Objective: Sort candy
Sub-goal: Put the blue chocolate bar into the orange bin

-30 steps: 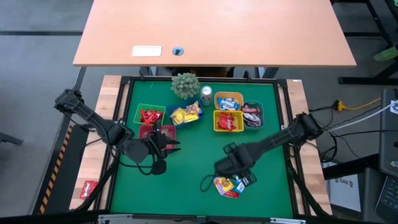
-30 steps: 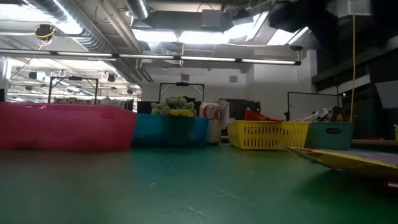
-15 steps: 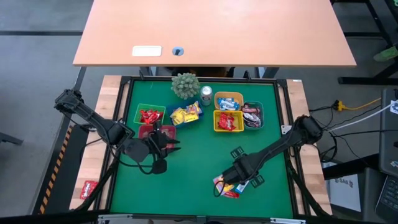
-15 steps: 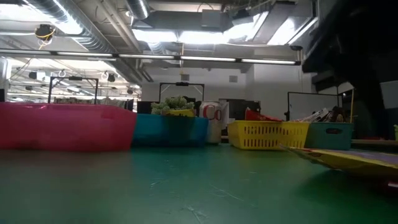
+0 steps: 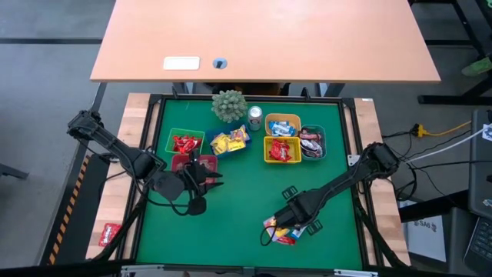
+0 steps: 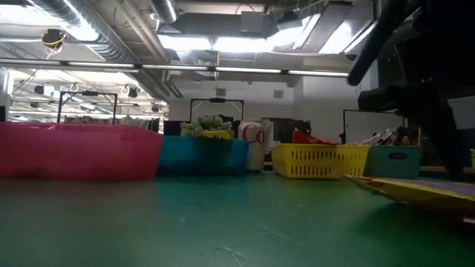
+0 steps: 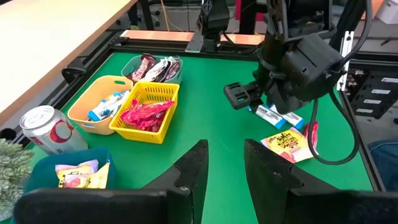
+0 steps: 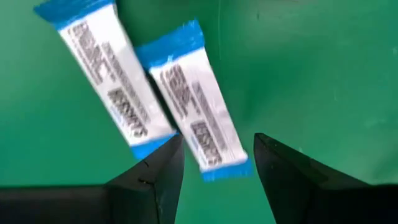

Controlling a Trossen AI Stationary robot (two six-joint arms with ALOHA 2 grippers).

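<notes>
**Right arm down on the last pile, most candy already binned**

Progress: your bins at the back of the green worktop [image 5: 231, 208] are largely filled. Red pieces in the green bin [image 5: 184, 142], yellow in the blue bin [image 5: 228, 141], blue-and-white in the orange bin [image 5: 282, 124], red in the yellow bin [image 5: 281, 150], dark wrappers in the clear bin [image 5: 312, 142]. What is left, as far as I can judge: a small loose pile of candy [image 5: 280, 231] near the front right of the worktop, mixed yellow, red and blue-and-white.

Right gripper [image 8: 214, 163]: low over that pile, fingers apart, straddling the end of a blue-and-white bar [image 8: 193, 127]; a second bar [image 8: 106, 78] lies just beside it, touching or nearly so. Not yet clamped on anything.

Left gripper [image 7: 222, 165]: waiting near the pink bin [image 5: 183, 162], fingers apart, holding nothing.

Around: a silver can [image 5: 254, 117] and a small plant [image 5: 229, 105] stand behind the bins. One red packet [image 5: 109, 233] lies off the mat on the left wooden edge.

In the way: the neighbouring bar may get dragged along; watch for it.
</notes>
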